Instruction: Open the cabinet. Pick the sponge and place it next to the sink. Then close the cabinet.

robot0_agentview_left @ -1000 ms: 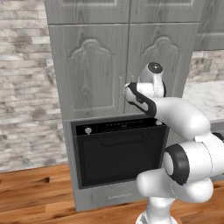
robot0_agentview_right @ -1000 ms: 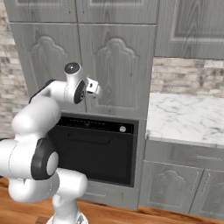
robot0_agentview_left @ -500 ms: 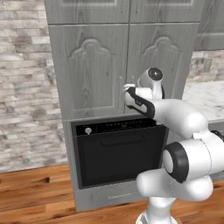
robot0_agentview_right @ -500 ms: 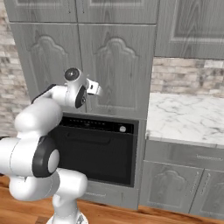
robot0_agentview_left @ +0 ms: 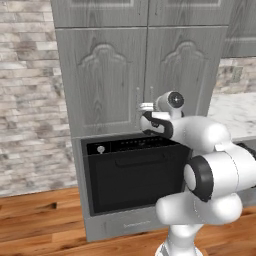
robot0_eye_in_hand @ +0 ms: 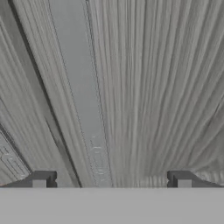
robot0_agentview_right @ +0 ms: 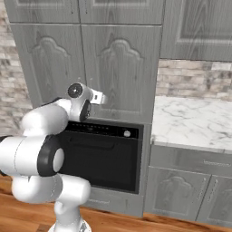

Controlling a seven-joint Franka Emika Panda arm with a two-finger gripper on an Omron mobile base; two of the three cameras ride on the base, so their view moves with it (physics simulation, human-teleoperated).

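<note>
Facing two shut cabinet [robot0_agentview_left: 145, 80] doors

White arm reaching forward at mid height, elbow bent, wrist turned level, gripper [robot0_agentview_left: 145, 106] at the far end of the reach, jaws spread wide with nothing between them, two dark fingertips [robot0_eye_in_hand: 40, 179] well apart in hand view

Closed two-door cabinet [robot0_agentview_left: 142, 75] above black oven [robot0_agentview_left: 132, 170]; end effector [robot0_agentview_left: 145, 106] raised at the door handles [robot0_agentview_left: 144, 97], near the central seam.
</note>
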